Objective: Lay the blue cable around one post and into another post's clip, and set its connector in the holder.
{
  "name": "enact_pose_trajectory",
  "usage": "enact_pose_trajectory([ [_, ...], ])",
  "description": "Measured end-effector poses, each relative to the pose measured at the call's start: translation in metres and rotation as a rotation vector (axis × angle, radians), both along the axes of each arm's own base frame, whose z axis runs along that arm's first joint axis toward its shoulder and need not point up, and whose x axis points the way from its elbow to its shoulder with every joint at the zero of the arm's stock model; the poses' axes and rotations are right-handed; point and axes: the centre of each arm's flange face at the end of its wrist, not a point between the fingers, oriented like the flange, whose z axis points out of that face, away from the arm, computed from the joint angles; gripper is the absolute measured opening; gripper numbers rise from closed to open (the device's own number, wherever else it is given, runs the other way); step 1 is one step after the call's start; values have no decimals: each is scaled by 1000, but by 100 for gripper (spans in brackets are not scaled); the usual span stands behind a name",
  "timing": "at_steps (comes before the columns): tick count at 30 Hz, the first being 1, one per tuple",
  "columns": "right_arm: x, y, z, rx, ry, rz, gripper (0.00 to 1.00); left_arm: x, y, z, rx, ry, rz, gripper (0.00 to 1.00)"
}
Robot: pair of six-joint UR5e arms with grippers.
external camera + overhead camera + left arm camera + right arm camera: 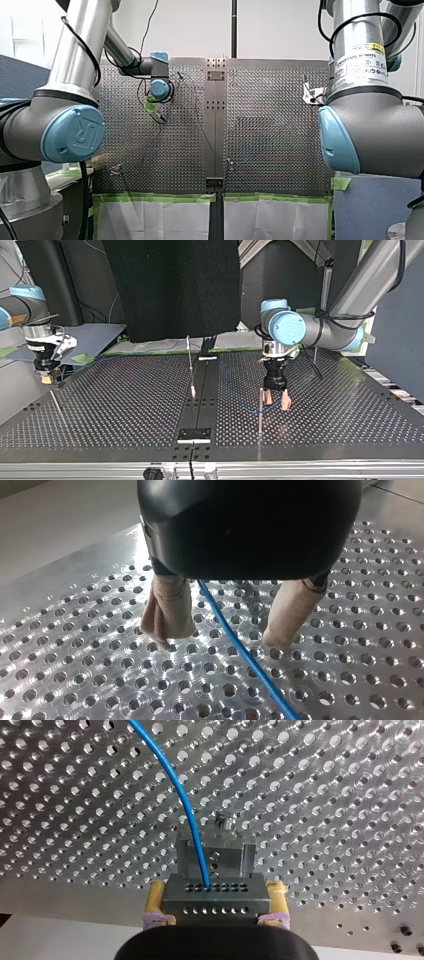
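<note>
The blue cable (240, 647) lies on the perforated plate and passes between the beige fingers of my left gripper (220, 640), which stands open just above it without touching. In the top view my left gripper (277, 401) hovers beside a thin upright post (260, 410), and the cable (239, 399) curves on the plate there. My right gripper (217, 895) has its yellow pads shut on the grey connector block (215, 892), from which the cable (175, 780) rises. The metal holder (215, 855) stands directly ahead of the connector. My right gripper (45, 376) is at the top view's left edge.
A slanted post with a pale tip (191, 370) stands by the dark centre rail (200, 400). Another thin post (56, 402) leans near my right gripper. A small plate (194, 435) sits at the rail's near end. Green tape (160, 197) edges the table.
</note>
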Motion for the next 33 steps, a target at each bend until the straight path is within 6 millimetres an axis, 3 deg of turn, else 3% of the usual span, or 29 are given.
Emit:
enact_pose_trajectory([
  [18, 3, -12, -11, -32, -16, 51, 0, 0, 0, -1, 5, 1, 2, 100],
  [33, -7, -18, -9, -25, -24, 51, 0, 4, 0, -17, 20, 29, 9, 100],
])
